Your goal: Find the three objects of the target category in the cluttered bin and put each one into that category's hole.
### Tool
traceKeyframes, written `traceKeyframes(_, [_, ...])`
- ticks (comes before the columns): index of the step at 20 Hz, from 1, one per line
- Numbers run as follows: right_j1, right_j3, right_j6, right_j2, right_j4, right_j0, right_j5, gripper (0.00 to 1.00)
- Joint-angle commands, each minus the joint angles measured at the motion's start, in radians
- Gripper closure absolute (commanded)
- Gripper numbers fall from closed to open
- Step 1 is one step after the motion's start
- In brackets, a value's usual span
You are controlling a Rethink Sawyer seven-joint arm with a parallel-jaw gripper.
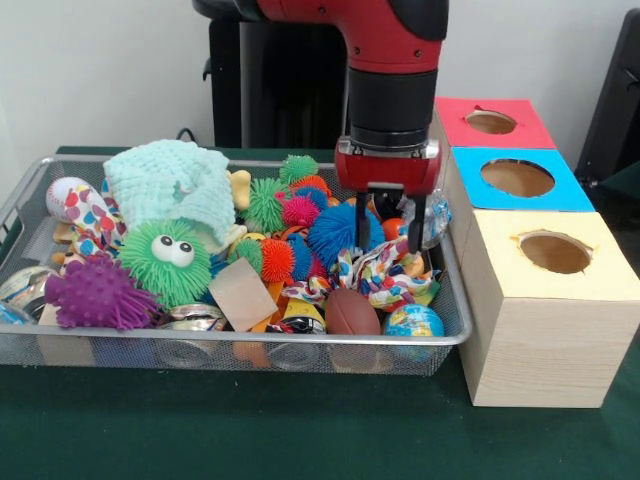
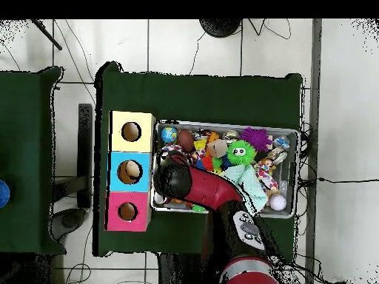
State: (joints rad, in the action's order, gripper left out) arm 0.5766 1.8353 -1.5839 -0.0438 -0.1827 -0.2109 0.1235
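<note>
Toys fill the wire bin (image 1: 455, 330) left of the three boxes (image 1: 545, 310), and the gripper (image 1: 396, 218), jaws fully open and seemingly empty, hangs over the bin's box-side end, so searching continues; next requires selecting and grasping a target.

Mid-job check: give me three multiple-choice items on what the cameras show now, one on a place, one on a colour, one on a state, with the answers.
1. In the front view, where is the end effector?
A. Over the bin's right part
B. Over the yellow box
C. Over the bin's left end

2. What colour is the top of the middle box?
A. Green
B. Blue
C. White

3. How is the end effector?
A. Open, nothing seen between its fingers
B. Shut on the purple spiky toy
C. Inside the red box's hole

Answers:
1 A, it hangs above the toys near the bin's right wall.
2 B, it sits between the red box and the yellow box.
3 A, the fingers stand apart above the clutter.
</note>
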Motion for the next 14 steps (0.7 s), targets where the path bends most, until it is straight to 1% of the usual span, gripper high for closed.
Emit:
traceKeyframes(1, [-0.056, -0.035, -0.127, -0.029, 0.054, -0.036, -0.059, 0.0])
traceKeyframes(4, [-0.055, -0.033, -0.139, -0.041, 0.052, -0.042, -0.067, 0.0])
traceKeyframes(14, [-0.068, -0.059, -0.139, -0.011, 0.067, -0.023, -0.082, 0.0])
